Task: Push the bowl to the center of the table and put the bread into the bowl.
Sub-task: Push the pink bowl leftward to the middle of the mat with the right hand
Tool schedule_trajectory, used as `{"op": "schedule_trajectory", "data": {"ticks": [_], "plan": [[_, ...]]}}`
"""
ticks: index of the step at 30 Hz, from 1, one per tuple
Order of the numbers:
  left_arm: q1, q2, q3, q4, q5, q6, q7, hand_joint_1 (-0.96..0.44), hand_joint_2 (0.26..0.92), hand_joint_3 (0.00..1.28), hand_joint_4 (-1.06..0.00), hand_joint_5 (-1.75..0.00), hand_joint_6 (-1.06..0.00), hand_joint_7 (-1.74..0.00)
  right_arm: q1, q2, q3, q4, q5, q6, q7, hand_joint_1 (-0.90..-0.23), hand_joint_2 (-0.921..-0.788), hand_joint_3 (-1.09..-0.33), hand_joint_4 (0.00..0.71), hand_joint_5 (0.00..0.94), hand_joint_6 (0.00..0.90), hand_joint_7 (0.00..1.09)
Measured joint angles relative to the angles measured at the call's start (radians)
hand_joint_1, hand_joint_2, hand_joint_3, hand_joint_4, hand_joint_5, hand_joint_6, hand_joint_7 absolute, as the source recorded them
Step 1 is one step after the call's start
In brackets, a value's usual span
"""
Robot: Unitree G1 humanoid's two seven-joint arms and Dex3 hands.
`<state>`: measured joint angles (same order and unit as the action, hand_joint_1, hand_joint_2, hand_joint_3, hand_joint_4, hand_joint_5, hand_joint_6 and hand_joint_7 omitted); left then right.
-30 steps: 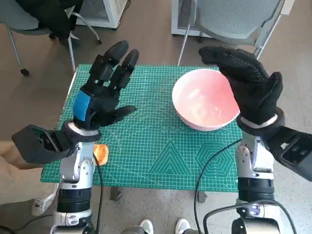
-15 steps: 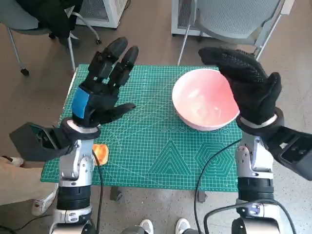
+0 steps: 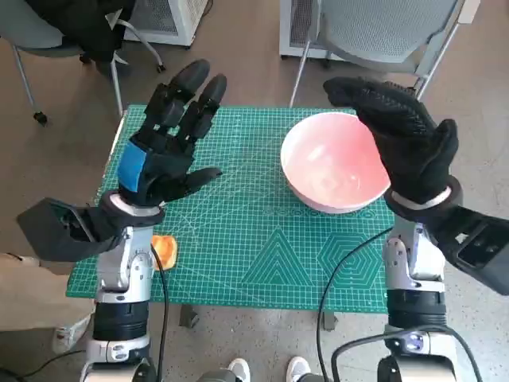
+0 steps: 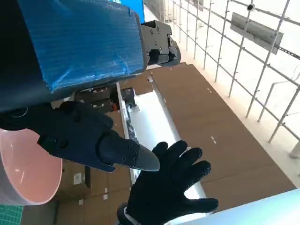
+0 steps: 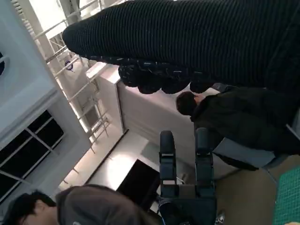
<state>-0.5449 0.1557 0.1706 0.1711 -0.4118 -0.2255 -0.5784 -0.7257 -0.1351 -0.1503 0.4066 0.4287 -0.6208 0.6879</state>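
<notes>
Bowl (image 3: 334, 163) not yet pushed — sat toward the far right part of the green cutting mat (image 3: 262, 247), off its middle, pink and with nothing in it. Bread (image 3: 165, 251) lay near the mat's front left corner, half hidden under the left forearm, well apart from the bowl.

Left hand (image 3: 163, 147) hung raised above the mat's left half, fingers spread and straight, nothing in it. Right hand (image 3: 402, 135) hovered over the bowl's right rim, gloved fingers extended and loosely apart, gripping nothing; could not tell from the head view whether it touched the rim. Seen too in the left wrist view (image 4: 171, 187), splayed wide beyond the bowl's edge.

Judged to be at the very start of step one: neither thing moved, no contact clearly made. Next move probably called for lowering the right hand against the bowl's outer right wall, low enough not to tip it, then sliding it left toward the mat's middle. Afterwards — left hand down to the bread beside its own forearm.
</notes>
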Motion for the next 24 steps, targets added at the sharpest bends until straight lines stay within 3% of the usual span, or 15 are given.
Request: {"op": "schedule_trajectory", "data": {"ticks": [8, 15, 19, 24], "plan": [[0.000, 0.002, 0.000, 0.000, 0.001, 0.000, -0.001, -0.48, 0.921, 0.09, -0.12, 0.00, -0.10, -0.39, -0.022, -0.017, -0.034, 0.095, 0.012, -0.025, 0.020, -0.693, -0.921, -0.789, 0.062, 0.000, 0.032, 0.27], [0.001, 0.004, -0.001, 0.000, 0.003, -0.004, 0.000, -0.48, 0.921, 0.10, -0.11, 0.00, -0.10, -0.39, -0.102, -0.066, -0.104, 0.287, 0.019, -0.070, 0.031, -0.702, -0.921, -0.801, 0.053, 0.000, 0.022, 0.26], [0.001, 0.005, -0.001, -0.001, 0.003, -0.005, 0.001, -0.48, 0.921, 0.11, -0.10, 0.00, -0.09, -0.39, -0.152, -0.100, -0.133, 0.416, -0.015, -0.100, -0.024, -0.701, -0.921, -0.820, 0.035, 0.000, 0.006, 0.25], [0.002, 0.005, -0.001, -0.003, 0.003, -0.005, 0.003, -0.48, 0.921, 0.11, -0.10, 0.00, -0.09, -0.39, -0.211, -0.142, -0.153, 0.578, -0.081, -0.112, -0.136, -0.689, -0.921, -0.854, 0.023, 0.000, 0.000, 0.23]]}}
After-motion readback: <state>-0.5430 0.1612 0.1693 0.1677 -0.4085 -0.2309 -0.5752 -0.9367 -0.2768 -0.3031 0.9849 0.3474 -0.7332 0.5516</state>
